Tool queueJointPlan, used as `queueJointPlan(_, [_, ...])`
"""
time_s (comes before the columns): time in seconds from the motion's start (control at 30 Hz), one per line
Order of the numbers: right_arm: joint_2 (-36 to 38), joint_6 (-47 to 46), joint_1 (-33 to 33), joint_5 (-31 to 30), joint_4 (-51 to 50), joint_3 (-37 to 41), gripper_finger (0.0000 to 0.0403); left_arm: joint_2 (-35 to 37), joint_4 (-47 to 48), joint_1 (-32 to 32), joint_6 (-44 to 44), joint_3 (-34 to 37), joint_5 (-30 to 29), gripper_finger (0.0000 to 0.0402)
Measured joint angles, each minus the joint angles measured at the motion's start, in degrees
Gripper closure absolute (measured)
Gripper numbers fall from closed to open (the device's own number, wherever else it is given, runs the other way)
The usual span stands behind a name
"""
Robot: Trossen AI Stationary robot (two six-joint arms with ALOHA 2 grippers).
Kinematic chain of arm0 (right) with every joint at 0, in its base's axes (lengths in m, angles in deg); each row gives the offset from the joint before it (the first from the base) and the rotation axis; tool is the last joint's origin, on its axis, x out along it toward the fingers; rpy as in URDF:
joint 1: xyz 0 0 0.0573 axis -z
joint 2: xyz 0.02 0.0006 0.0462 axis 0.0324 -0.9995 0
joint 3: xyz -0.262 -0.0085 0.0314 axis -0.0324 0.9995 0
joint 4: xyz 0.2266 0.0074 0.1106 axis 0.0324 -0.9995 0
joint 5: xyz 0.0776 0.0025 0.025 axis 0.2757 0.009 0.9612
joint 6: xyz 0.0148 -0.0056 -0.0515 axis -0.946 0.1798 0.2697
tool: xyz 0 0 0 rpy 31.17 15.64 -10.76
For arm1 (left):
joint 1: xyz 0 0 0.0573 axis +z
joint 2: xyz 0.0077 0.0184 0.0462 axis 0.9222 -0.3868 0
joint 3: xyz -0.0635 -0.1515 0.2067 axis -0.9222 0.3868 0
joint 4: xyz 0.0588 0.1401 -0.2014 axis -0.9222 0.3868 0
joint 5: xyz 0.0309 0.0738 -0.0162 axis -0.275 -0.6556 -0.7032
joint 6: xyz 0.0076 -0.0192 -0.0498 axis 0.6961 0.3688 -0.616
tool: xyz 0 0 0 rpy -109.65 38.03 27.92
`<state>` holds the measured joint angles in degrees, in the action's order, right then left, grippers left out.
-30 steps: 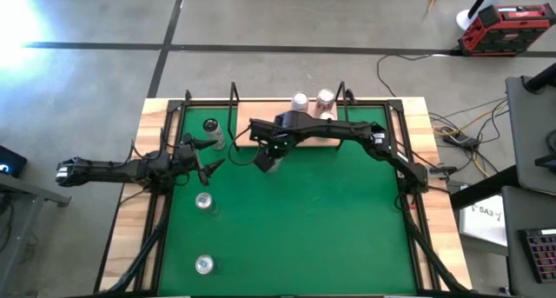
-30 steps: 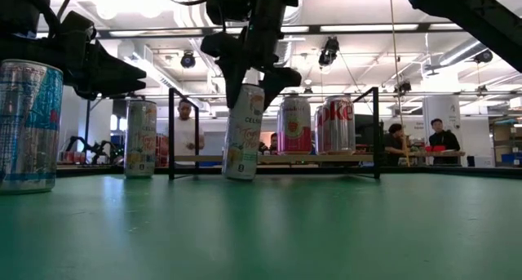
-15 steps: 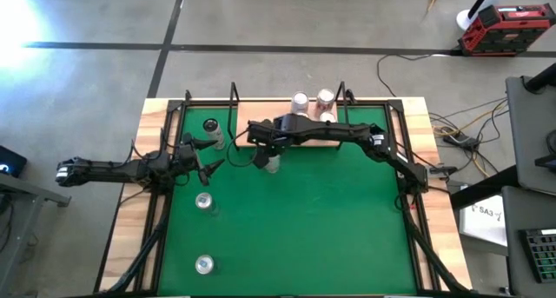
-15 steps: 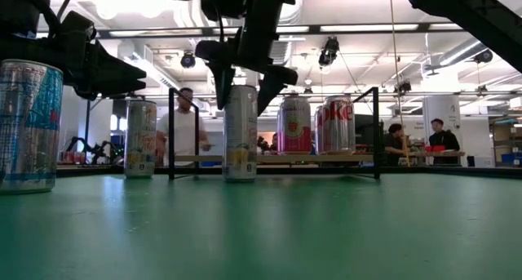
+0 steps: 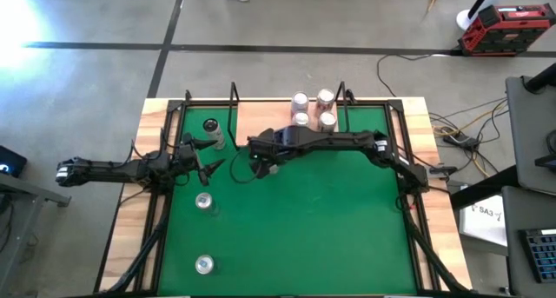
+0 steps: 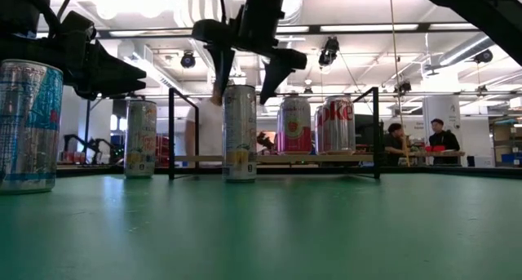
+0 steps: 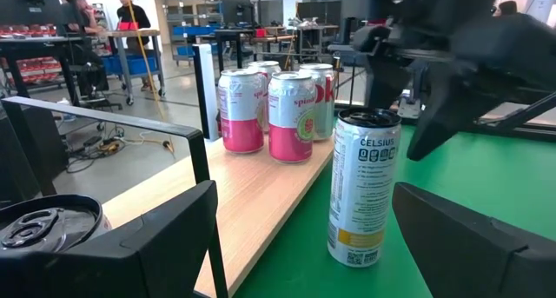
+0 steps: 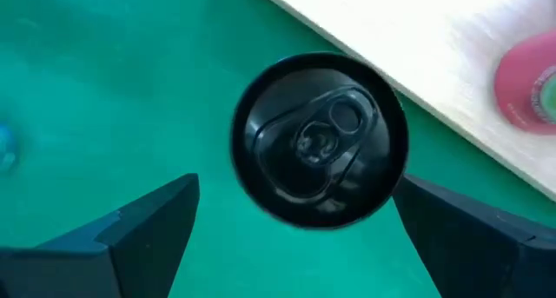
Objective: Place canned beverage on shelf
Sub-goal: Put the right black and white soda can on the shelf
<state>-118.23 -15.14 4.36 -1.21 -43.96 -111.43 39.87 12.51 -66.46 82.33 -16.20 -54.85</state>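
Two arms are in my views. My right gripper (image 6: 249, 66) hangs spread just above the Celsius can (image 6: 240, 133), its fingers (image 8: 139, 228) flanking the black lid without touching. That can stands upright on the green mat (image 5: 304, 220), just beside the near edge of the shelf (image 7: 252, 194), not on it. Four pink and red cans (image 5: 313, 109) sit grouped toward the shelf's right end. My left gripper (image 5: 208, 170) waits at the left side, fingers apart, near another can (image 5: 211, 133) by the far-left corner. Two more cans (image 5: 203, 201) stand near left on the mat.
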Motion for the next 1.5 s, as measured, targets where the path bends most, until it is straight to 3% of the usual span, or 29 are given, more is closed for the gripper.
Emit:
queueJointPlan(0.77, [0.1,-19.67,-13.55,-28.62,-1.46,1.74,0.0029,0.0,0.01,0.01,0.0,0.0,0.0,0.007])
queueJointPlan(1.17, [0.12,-33.51,-20.3,-46.6,3.0,13.3,0.0029,0.0,0.02,0.01,0.0,0.0,0.0,0.007])
queueJointPlan(1.5, [0.12,-38.05,-23.76,-61.31,9.81,24.91,0.0029,0.0,0.0,0.01,0.0,-0.02,0.0,0.007])
